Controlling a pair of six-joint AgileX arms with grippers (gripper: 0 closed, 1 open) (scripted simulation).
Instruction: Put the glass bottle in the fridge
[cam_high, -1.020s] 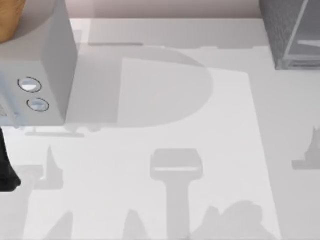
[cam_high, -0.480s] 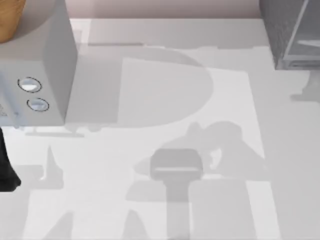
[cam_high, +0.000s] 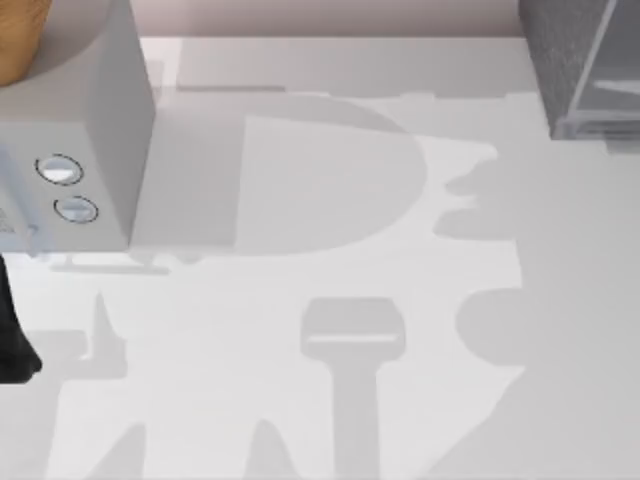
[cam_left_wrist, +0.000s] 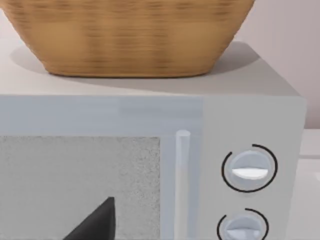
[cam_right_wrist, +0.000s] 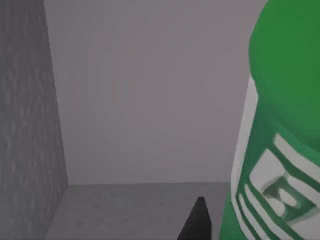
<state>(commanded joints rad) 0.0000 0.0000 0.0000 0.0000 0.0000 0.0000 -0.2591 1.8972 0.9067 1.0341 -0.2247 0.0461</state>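
The glass bottle rides close against the right wrist camera, green with a white label, next to a dark fingertip of the right gripper. Ahead of it lie a speckled grey wall and a plain grey floor and back, which I take for the inside of the fridge at the desk's far right corner. Whether the right jaws pinch the bottle I cannot tell. In the top view the big arm shadow has moved from mid-desk half a second ago toward the right edge and the fridge, so I judge the carry nearly done and the release next. The left arm is parked at the left edge, facing the microwave with its basket; its jaws' state I cannot tell either
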